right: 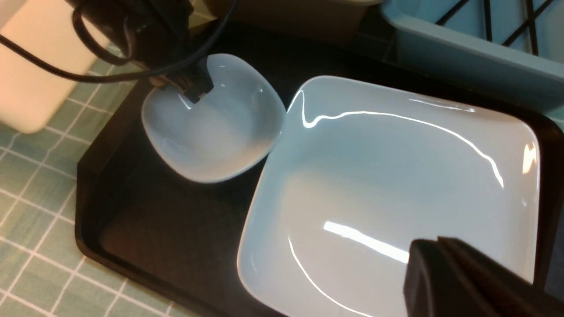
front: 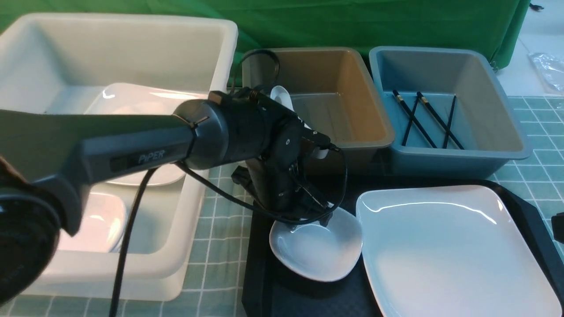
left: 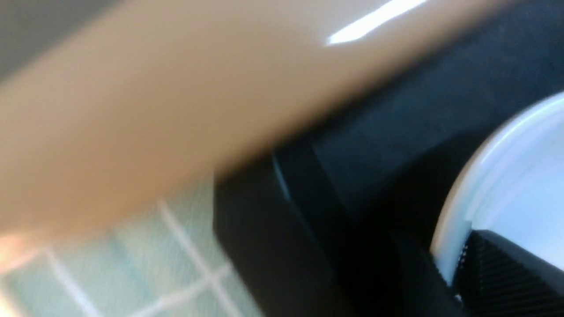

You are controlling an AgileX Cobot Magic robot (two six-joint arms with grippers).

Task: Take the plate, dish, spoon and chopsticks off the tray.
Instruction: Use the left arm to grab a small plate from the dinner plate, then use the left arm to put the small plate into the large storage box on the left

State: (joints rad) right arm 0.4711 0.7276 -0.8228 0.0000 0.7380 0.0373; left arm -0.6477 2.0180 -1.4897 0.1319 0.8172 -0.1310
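Left gripper pinches the eleven-o'clock rim of the dish, at nine o'clock on the tray, while the right gripper is clenched empty near the plate; the next move likely needs a level lift toward the tub.

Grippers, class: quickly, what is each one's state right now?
Left gripper: astride the dish rim; whether clamped cannot be told.
Right gripper: shut, holding nothing.
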